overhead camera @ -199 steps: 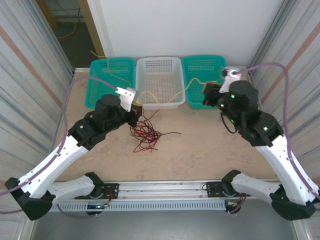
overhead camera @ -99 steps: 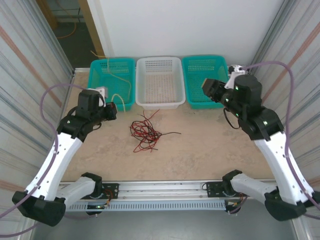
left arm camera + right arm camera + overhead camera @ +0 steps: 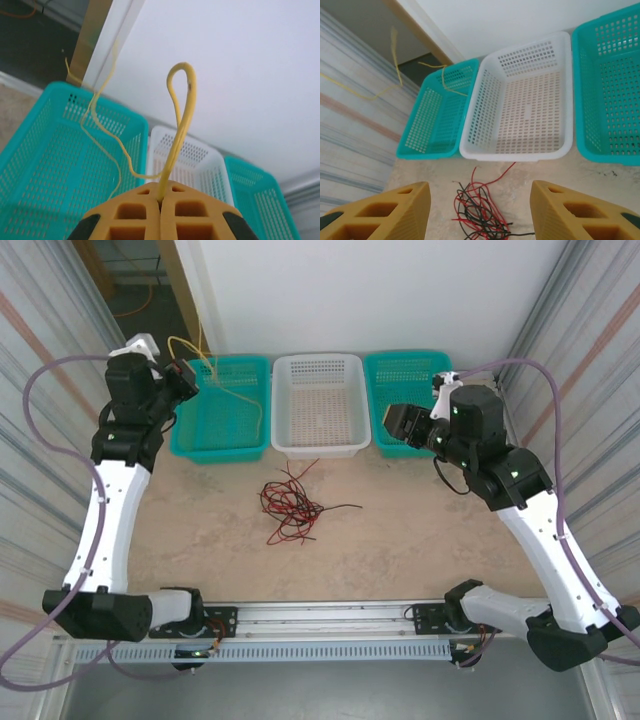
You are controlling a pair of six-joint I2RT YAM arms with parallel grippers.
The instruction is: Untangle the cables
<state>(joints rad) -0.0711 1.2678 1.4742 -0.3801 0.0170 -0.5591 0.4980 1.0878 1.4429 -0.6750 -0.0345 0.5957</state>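
The left pincer (image 3: 161, 199) is pressed together on the yellow cable (image 3: 180, 115). A loop of the cable sticks up just past the tips. The rest swings out past the pincer over the far edge of the blue-green basket (image 3: 220, 448). A second ago this cable was stretched across to the right pincer. Now the left arm has swung up and out to its own side, and it took the whole yellow cable along.

The right pincer (image 3: 479, 192) has let go. Its two fingers are spread wide with nothing between them. Just below it lie the red and black cables (image 3: 480, 215), in a messy pile on the worktop (image 3: 420, 530). The white basket (image 3: 515, 152) is a bit farther out.

So I think the yellow cable is now free of the pile. The red and black ones look mixed up, and they need pulling apart next.
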